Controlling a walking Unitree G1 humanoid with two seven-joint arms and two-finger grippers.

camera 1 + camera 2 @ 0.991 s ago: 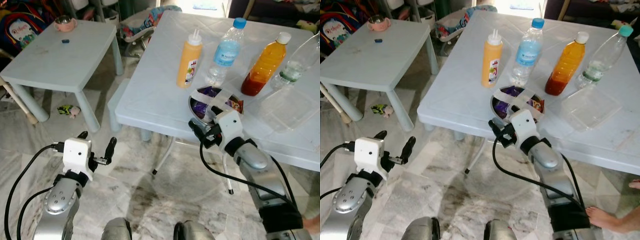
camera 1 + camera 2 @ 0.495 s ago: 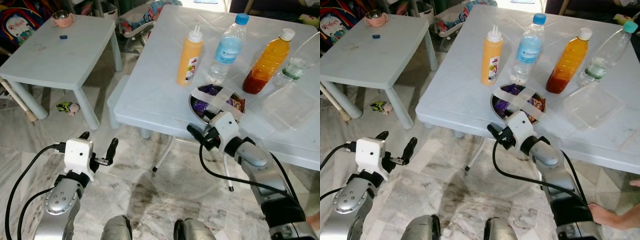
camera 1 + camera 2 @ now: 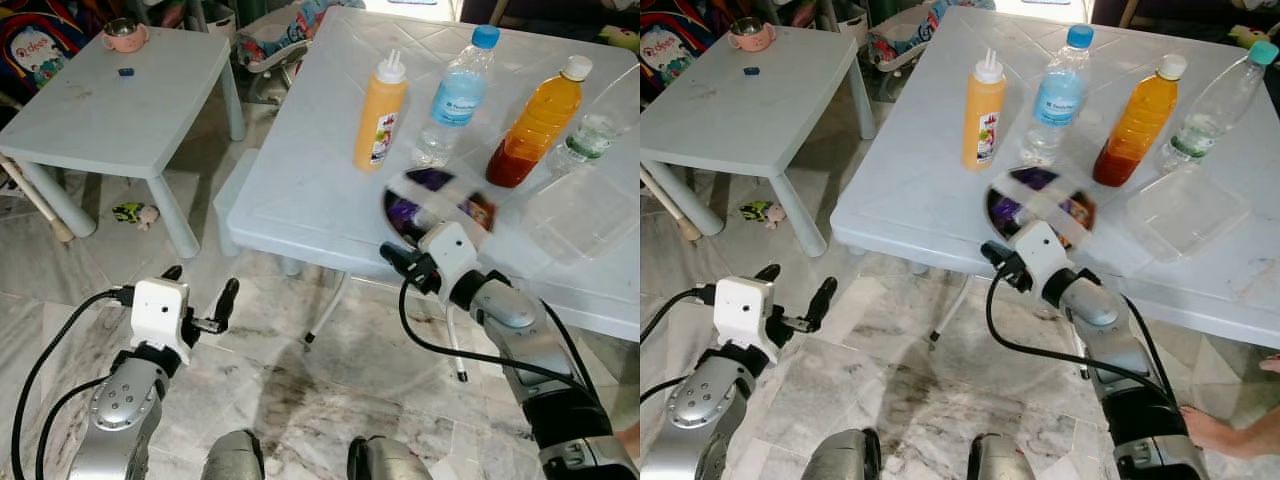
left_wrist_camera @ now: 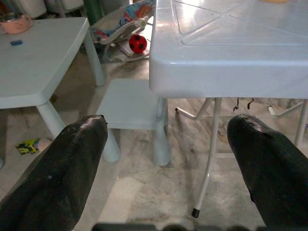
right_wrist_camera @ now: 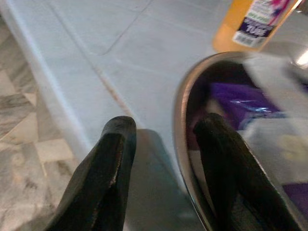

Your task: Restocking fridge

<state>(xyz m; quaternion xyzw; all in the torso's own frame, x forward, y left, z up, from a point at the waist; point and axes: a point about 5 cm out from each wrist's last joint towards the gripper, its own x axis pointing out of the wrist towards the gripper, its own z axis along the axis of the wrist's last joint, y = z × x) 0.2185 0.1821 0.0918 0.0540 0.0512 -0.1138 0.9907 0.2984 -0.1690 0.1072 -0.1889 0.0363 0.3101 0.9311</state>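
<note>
A metal bowl [image 3: 437,199] of wrapped snacks, crossed by tape strips, sits near the front edge of the big white table [image 3: 310,180] and looks blurred. My right gripper [image 3: 404,257] is at its near rim. In the right wrist view the gripper [image 5: 166,132] is open, with the bowl rim [image 5: 180,120] between its fingers: one finger inside the bowl, the other over the table. Behind the bowl stand a yellow squeeze bottle [image 3: 380,115], a water bottle [image 3: 456,95], an orange juice bottle [image 3: 535,125] and a clear bottle [image 3: 590,135]. My left gripper [image 3: 198,283] hangs open at table height above the floor.
A clear plastic container [image 3: 580,215] lies right of the bowl. A low white table [image 3: 120,110] with a pink cup [image 3: 123,35] stands to the left, a small stool [image 3: 255,190] and folding legs [image 4: 207,168] under the big table. A person's foot [image 3: 1215,430] is at the right.
My right gripper has moved down at the bowl's rim, and the bowl has gone blurred, as if shifting. The left arm has stayed put.
</note>
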